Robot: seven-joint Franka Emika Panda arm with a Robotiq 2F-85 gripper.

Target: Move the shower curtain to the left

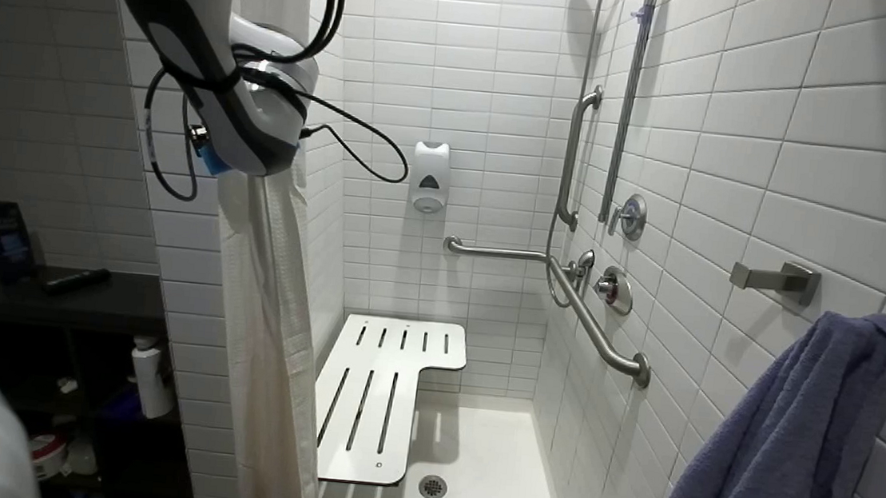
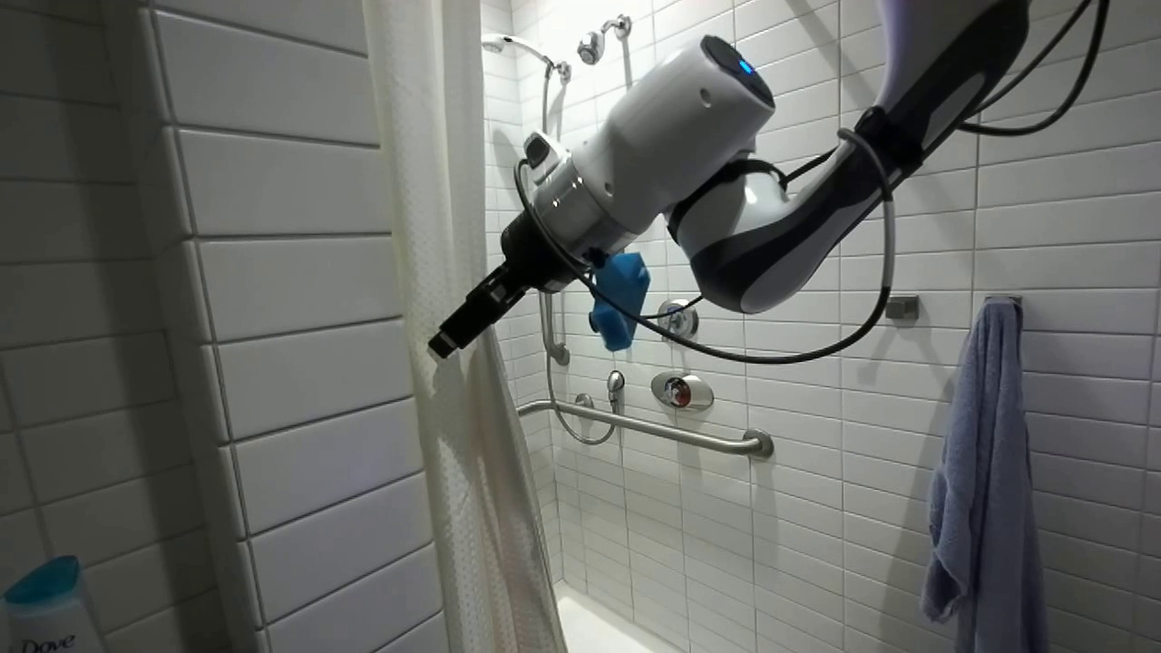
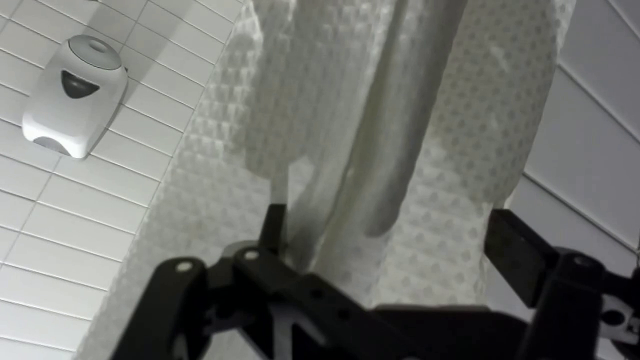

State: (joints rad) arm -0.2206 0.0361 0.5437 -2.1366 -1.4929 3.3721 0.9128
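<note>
Wrist view: fingers (image 3: 522,257) stood apart at the shower curtain (image 3: 325,125)

The gripper (image 3: 389,220) showed at the bottom of the wrist view with its 2 black fingers released and spread wide: 1 stood just left of the frame's centre, and 1 at the lower right. The shower curtain filled the gap between them, its long folds slanting from the top of the frame toward the lower middle; whether it lay between the fingertips or beyond them, or touched either, could not be told. A soap dispenser (image 3: 75,95) occupied the upper left, against white tiles (image 3: 55,240).

In both exterior views the shower curtain hung left of centre, running from the top edge of the frame to the bottom. In an exterior view the arm (image 2: 676,136) extended from the upper right down toward the left, and its fingertips overlapped the shower curtain left of centre. A blue object (image 2: 621,304) showed beneath the arm near the middle of that frame, and a Dove bottle (image 2: 50,608) stood at the lower left.

In an exterior view a white slatted seat (image 1: 370,399) appeared at the lower middle, just right of the shower curtain. A purple-blue towel (image 1: 787,440) hung at the right in both exterior views.
</note>
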